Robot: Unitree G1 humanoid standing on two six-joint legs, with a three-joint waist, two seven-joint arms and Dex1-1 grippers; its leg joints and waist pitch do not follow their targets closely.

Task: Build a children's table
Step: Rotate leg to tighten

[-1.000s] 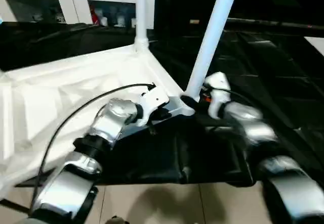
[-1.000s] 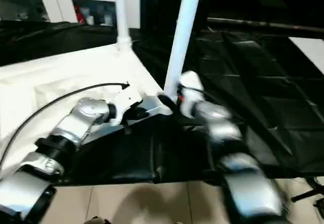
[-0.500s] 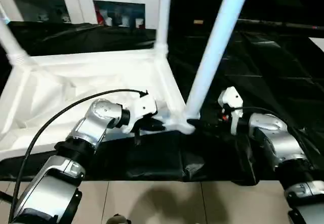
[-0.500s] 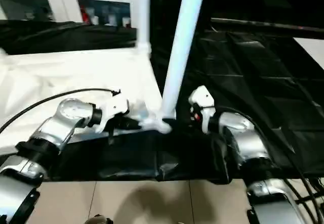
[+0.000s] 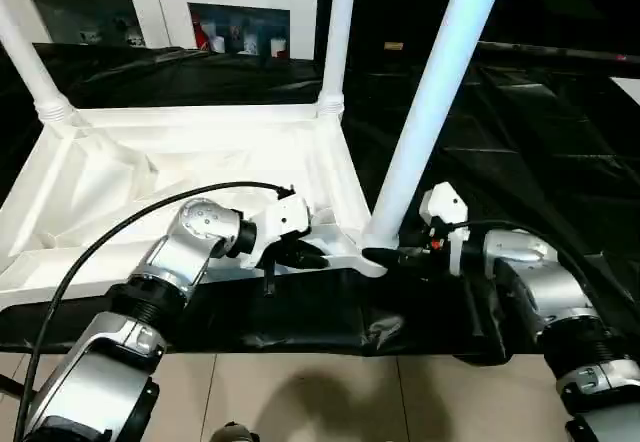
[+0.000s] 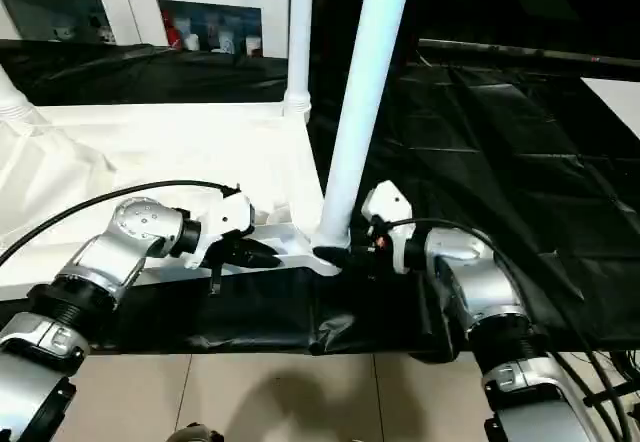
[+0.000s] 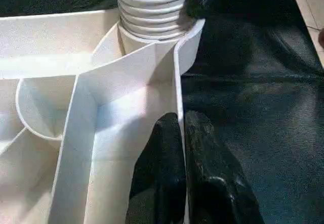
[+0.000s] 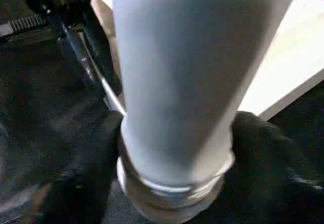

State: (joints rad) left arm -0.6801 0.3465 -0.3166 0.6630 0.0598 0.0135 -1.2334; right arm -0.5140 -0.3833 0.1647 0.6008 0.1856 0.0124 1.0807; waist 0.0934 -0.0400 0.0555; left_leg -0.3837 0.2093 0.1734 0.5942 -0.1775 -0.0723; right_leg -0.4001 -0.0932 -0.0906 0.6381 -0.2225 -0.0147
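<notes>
From the head views, the inverted tabletop lay on the black-draped counter, with the near-corner leg standing in its socket. In the left wrist view, the left hand was clenched on the tabletop's rim wall. In the right wrist view, the right hand straddled the leg's base, grip uncertain; an unseated leg could tip if released.

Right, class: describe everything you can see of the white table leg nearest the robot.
The long white plastic tube leg stands in the near right corner socket of the upturned white ribbed tabletop, leaning slightly. Its base carries ribbed rings. The right gripper has a black finger on each side of the base; the shut left gripper pinches the tabletop's rim beside it.
</notes>
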